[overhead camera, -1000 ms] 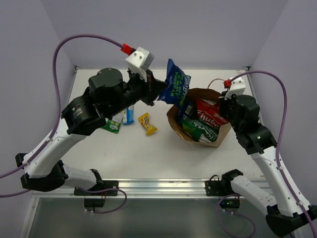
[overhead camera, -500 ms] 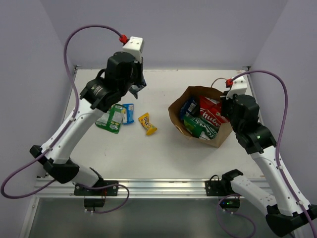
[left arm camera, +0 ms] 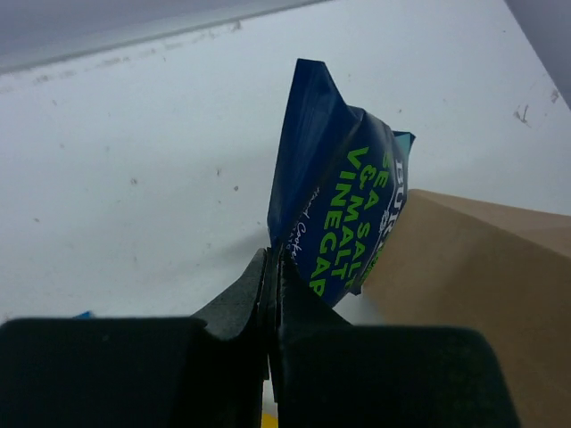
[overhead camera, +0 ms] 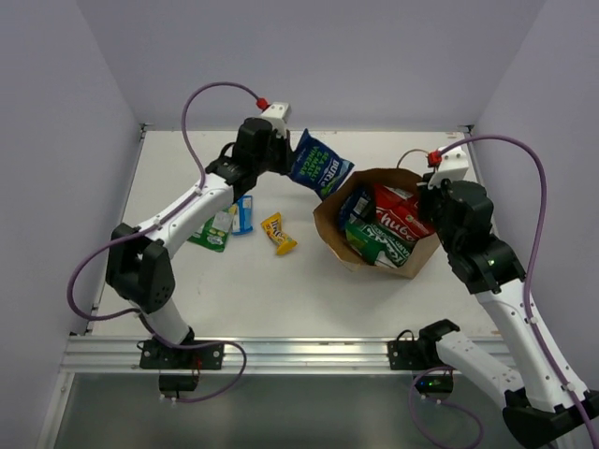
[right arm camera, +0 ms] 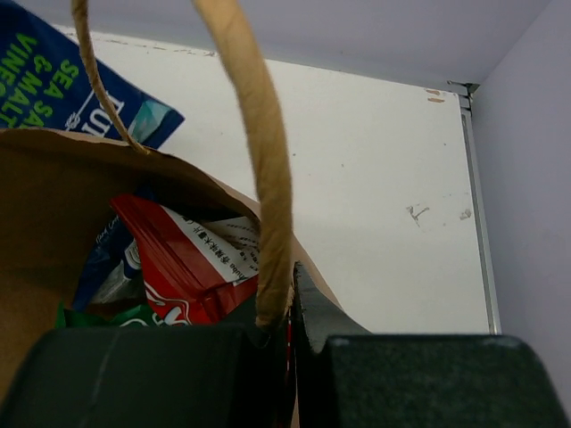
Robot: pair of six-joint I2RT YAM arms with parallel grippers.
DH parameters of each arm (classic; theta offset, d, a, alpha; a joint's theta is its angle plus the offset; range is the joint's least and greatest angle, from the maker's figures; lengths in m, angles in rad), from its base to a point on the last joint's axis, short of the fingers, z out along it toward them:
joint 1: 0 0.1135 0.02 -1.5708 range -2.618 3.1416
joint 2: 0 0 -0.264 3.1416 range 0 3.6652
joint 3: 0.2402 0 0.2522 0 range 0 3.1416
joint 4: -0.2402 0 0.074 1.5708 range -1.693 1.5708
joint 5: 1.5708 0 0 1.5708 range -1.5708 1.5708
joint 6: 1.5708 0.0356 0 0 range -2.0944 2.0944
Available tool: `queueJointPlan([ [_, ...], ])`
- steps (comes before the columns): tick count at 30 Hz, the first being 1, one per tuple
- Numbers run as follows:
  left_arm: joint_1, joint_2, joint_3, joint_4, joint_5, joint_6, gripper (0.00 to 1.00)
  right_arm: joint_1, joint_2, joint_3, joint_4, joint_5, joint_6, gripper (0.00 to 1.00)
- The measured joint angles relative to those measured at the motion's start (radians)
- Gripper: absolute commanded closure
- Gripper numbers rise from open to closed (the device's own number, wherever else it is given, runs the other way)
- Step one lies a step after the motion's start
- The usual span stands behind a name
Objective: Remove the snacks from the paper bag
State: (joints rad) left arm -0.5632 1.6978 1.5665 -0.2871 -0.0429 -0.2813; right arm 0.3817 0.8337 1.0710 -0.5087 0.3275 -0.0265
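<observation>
Holding blue packet (overhead camera: 320, 166) up, pinched tight in left gripper (left arm camera: 274, 264). Pinching paper bag handle (right arm camera: 266, 192) with right gripper (right arm camera: 290, 299). Next: set packet down at left, let go.

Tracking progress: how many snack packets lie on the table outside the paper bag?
3, left of the brown paper bag: a green-white packet, a small blue packet beside it, a yellow packet. A larger blue packet hangs in the left end effector; its arm may hide more.

A white table (overhead camera: 281, 290) — faintly scuffed and speckled — sits in a booth of plain lavender walls (overhead camera: 393, 56). A metal rail (overhead camera: 299, 348) runs along its near edge, with a grey surface (overhead camera: 309, 412) below. The light is soft and even.
</observation>
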Motion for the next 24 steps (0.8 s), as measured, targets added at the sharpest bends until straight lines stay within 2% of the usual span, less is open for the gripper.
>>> queueJointPlan([
  [1,0.031,0.000,-0.069,0.068,0.043,-0.026,1.00,0.000,-0.003,0.000,0.000,-0.005,0.000,1.00],
  [4,0.140,0.025,-0.247,0.201,0.144,-0.105,0.87,0.000,-0.006,0.000,0.001,-0.013,0.000,1.00],
  [5,0.165,0.040,-0.281,0.220,0.157,-0.122,0.72,0.000,-0.006,0.000,0.000,-0.017,0.000,1.00],
  [7,0.221,0.084,-0.343,0.252,0.167,-0.138,0.58,0.000,-0.006,0.000,0.000,-0.032,-0.001,1.00],
  [8,0.240,0.102,-0.366,0.254,0.166,-0.142,0.44,0.000,-0.006,0.000,0.000,-0.034,-0.001,1.00],
  [10,0.257,0.118,-0.395,0.243,0.164,-0.140,0.27,0.000,-0.006,0.000,0.000,-0.042,-0.001,1.00],
  [11,0.257,0.118,-0.403,0.237,0.163,-0.142,0.13,0.000,-0.006,0.000,0.000,-0.043,-0.001,1.00],
  [12,0.254,0.111,-0.404,0.232,0.163,-0.138,0.08,0.000,-0.006,0.000,0.000,-0.047,-0.002,1.00],
  [14,0.246,0.078,-0.404,0.219,0.159,-0.132,0.03,0.000,-0.006,0.000,0.000,-0.051,-0.003,1.00],
  [20,0.184,-0.113,-0.282,0.044,0.060,-0.097,0.04,0.000,-0.010,0.000,0.000,-0.057,-0.004,1.00],
  [22,0.107,-0.180,-0.220,0.001,-0.003,-0.084,0.05,0.000,-0.009,0.000,0.000,-0.058,-0.004,1.00],
  [24,-0.015,-0.242,-0.172,-0.021,-0.052,-0.077,0.06,0.000,-0.009,0.000,0.000,-0.058,-0.004,1.00],
])
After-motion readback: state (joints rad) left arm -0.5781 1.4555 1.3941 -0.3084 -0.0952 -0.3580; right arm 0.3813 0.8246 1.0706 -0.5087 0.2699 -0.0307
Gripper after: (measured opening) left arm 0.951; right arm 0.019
